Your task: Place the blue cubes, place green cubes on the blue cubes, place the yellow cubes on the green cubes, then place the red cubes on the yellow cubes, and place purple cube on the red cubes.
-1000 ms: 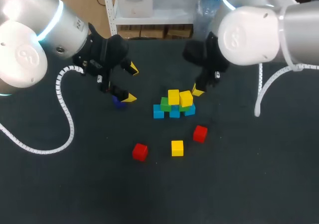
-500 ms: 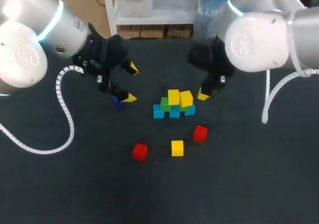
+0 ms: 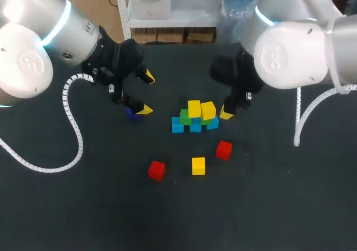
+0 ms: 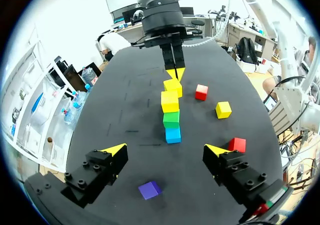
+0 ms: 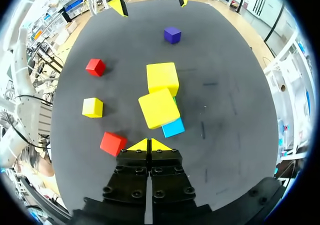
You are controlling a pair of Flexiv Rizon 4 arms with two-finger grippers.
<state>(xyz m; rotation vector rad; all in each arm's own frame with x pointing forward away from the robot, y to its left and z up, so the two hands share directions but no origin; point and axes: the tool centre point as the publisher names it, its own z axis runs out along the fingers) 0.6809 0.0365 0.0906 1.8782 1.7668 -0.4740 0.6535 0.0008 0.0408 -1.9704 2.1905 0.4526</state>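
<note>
Right tool (image 5: 150, 145) is backing off from the stack. Over the last second its tip slides away from the skewed yellow cube (image 3: 208, 110), toward the bench's right edge and a little toward the near edge. Its fingers are pressed together with nothing between them, so that placement looks finished.

The stack hasn't moved and sits about mid-bench. It has blue cubes (image 3: 177, 127) at the bottom, green cubes (image 3: 185, 116) on them, and a second yellow cube (image 3: 194, 108) on top beside the skewed one. The skewed one sits rotated on its green cube. It looks stable, but a red on top may need care.

Left tool (image 4: 165, 150) is unchanged, spread wide and holding nothing. It hangs over the purple cube (image 4: 150, 189), toward the bench's left side.

Still loose, between the stack and the near edge:
- yellow cube (image 3: 198, 165)
- red cube (image 3: 223, 149), just beside the retreating right tool
- second red cube (image 3: 157, 170), further left

My read is that the yellow layer isn't complete, so the loose yellow is the likely next pick, then the reds, with purple last.
</note>
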